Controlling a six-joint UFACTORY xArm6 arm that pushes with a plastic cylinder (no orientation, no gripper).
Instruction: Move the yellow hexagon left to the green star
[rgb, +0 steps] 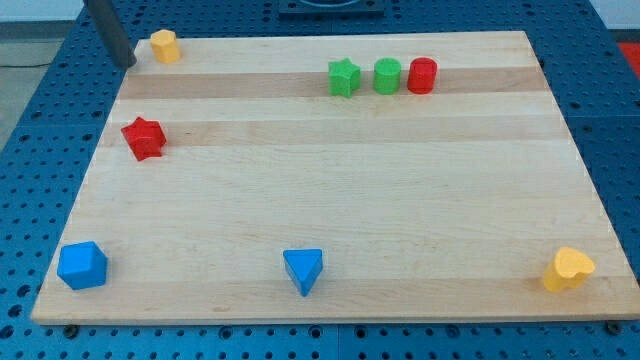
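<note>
— So, how far along?
— Barely: yellow hexagon (164, 45) sits top-left, well apart from the green star (343, 77). My tip (129, 62) (bare rod, holding nothing) rests just beside its left.

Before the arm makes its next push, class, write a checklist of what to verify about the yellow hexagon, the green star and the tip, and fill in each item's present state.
1. My tip is in view at the view's top left: ok.
2. Tip sits just to the view's left of the yellow hexagon, the right side for pushing it rightward: ok.
3. Tip touching the hexagon: cannot tell.
4. Path along the board between hexagon and green star free of blocks: ok.
5. Hexagon already beside the star's left: not ok.
6. Red star lies below the path, out of the way: ok.
</note>
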